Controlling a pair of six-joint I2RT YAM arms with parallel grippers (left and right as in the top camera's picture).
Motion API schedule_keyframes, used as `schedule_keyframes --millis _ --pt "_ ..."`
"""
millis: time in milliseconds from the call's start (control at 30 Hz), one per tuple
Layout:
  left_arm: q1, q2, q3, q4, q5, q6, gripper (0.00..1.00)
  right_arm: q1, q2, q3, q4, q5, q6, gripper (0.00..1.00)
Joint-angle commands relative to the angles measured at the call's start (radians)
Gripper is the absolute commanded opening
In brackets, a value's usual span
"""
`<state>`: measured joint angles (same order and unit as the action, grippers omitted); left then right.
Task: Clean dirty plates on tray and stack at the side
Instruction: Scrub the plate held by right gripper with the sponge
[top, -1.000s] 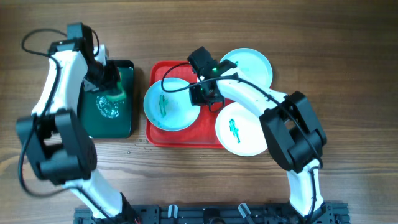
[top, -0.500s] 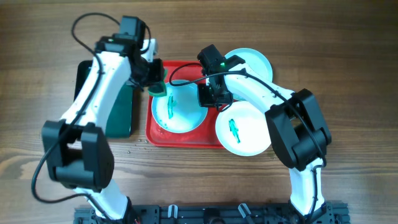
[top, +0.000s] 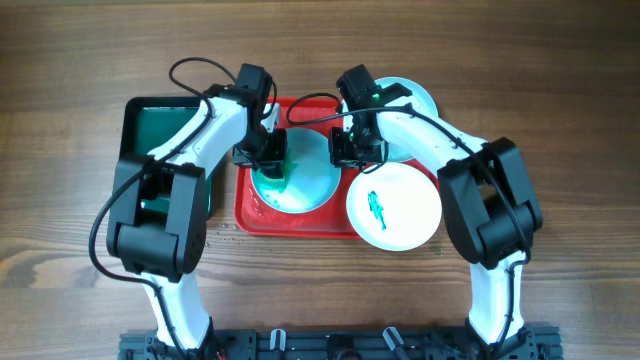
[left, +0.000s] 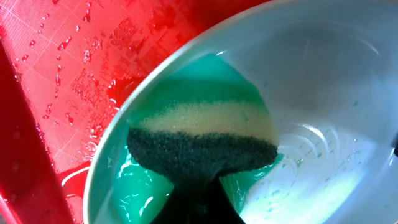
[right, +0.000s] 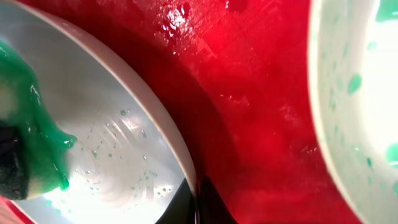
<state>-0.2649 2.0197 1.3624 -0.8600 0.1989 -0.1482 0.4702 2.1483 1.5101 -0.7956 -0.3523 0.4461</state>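
A pale aqua plate (top: 305, 185) lies on the left part of the red tray (top: 300, 222). My left gripper (top: 270, 155) is shut on a green sponge (left: 205, 140) and presses it onto this plate (left: 323, 81), with green foam around it. My right gripper (top: 347, 150) is shut on the plate's right rim (right: 163, 134). A white plate (top: 395, 205) with a teal smear overlaps the tray's right edge. Another pale plate (top: 410, 100) lies behind it, mostly hidden by my right arm.
A dark green tray (top: 160, 120) stands left of the red tray. Water drops lie on the wooden table (top: 220, 235) at the red tray's front left corner. The red tray floor (right: 261, 93) is wet.
My left arm has swung right from the green tray with the sponge and set it down on the aqua plate. The plate's smear has spread into green foam. My right gripper has stayed on the rim.
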Motion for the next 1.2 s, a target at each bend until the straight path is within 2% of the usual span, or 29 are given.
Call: schedule_keyframes --millis 0,33,133,200,267,333,433,467,600,700,800,900,967,1033,1167 --pt "-0.024 0.042 -0.084 0.012 0.050 -0.043 0.04 -0.004 0.016 -0.064 0.064 -0.063 0.002 0.04" --pt "-0.024 0.041 -0.084 0.008 0.097 -0.023 0.04 -0.005 0.016 -0.087 0.091 -0.076 0.002 0.04" --pt "-0.038 0.039 -0.083 -0.021 0.343 0.163 0.04 -0.006 0.016 -0.113 0.127 -0.088 0.002 0.04" --pt "-0.046 0.039 -0.083 -0.043 0.397 0.232 0.04 -0.006 0.016 -0.113 0.134 -0.091 0.002 0.04" --pt "-0.039 0.039 -0.081 -0.027 0.389 0.239 0.04 -0.006 0.016 -0.113 0.134 -0.091 0.000 0.04" --pt "-0.017 0.039 -0.069 0.006 0.355 0.220 0.04 -0.006 0.016 -0.113 0.134 -0.090 -0.001 0.04" --pt "0.040 0.039 -0.027 0.103 0.106 0.004 0.04 -0.006 0.016 -0.113 0.134 -0.090 -0.001 0.04" --pt "0.050 0.039 -0.013 0.121 0.053 -0.023 0.04 -0.006 0.016 -0.113 0.134 -0.089 -0.001 0.04" --pt "0.066 0.037 0.107 0.117 -0.157 -0.026 0.04 -0.006 0.016 -0.113 0.134 -0.086 0.000 0.04" --pt "0.059 0.036 0.146 0.064 -0.204 -0.026 0.04 -0.006 0.016 -0.113 0.134 -0.082 -0.002 0.04" --pt "0.053 0.036 0.146 -0.070 -0.135 -0.018 0.04 -0.006 0.016 -0.114 0.134 -0.074 0.000 0.04" --pt "0.039 0.036 0.146 -0.225 0.083 0.137 0.04 -0.006 0.016 -0.114 0.134 -0.074 -0.001 0.04" --pt "0.029 0.036 0.146 -0.276 0.233 0.251 0.04 -0.006 0.016 -0.113 0.134 -0.075 -0.001 0.04" --pt "0.014 0.036 0.146 -0.259 0.254 0.276 0.04 -0.006 0.016 -0.114 0.133 -0.079 -0.001 0.04" --pt "-0.032 0.056 0.143 -0.097 0.253 0.246 0.04 -0.006 0.016 -0.113 0.133 -0.079 -0.001 0.04"
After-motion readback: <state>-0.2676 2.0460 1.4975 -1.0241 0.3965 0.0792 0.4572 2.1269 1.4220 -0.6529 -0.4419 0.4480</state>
